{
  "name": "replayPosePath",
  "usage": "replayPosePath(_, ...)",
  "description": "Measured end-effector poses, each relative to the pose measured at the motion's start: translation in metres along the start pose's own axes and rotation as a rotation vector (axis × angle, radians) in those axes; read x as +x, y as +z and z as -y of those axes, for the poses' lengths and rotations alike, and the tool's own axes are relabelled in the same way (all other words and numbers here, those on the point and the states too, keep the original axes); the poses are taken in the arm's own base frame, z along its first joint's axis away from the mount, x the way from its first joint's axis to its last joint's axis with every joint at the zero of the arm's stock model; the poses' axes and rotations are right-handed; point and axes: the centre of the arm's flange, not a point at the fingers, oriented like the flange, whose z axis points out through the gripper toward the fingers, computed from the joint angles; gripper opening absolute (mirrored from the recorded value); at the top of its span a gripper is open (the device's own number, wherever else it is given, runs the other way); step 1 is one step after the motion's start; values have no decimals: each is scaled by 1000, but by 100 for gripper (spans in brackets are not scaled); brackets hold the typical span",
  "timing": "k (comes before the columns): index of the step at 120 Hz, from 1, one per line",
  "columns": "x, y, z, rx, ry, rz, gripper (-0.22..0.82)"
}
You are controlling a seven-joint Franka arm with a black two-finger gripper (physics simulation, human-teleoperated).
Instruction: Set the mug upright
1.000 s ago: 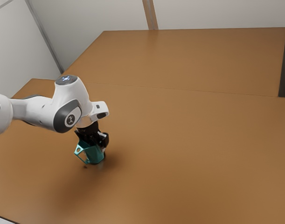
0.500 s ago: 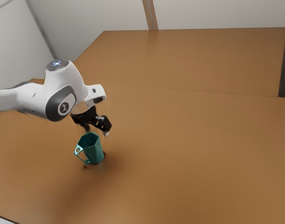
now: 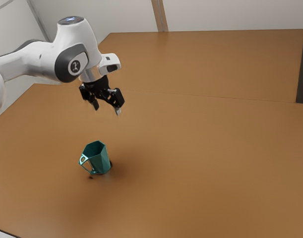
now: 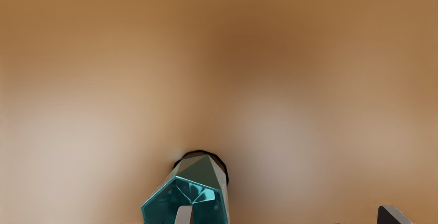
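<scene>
Mug (image 3: pixel 100 161) stands upright on the table (image 3: pixel 206 163), its mouth facing up and its handle (image 3: pixel 86 169) toward the exterior view's left. In the wrist view I see into its teal inside, and a dark curved edge runs along part of its base. I have the gripper (image 3: pixel 106 110) above the mug, well apart from it, with the fingers spread wide and nothing held between them. My arm (image 3: pixel 72 49) reaches in from the exterior view's left, and beyond the table is a pale wall (image 3: pixel 225 15).
</scene>
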Motion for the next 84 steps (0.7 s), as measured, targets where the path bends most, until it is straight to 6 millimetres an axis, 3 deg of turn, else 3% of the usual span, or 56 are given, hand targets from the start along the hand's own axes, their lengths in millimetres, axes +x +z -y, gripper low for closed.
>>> replayPosePath(60, 29, -81, 5, -2, -15, 9, 59)
replayPosePath(84, 33, -96, 17, -3, -37, 24, 59)
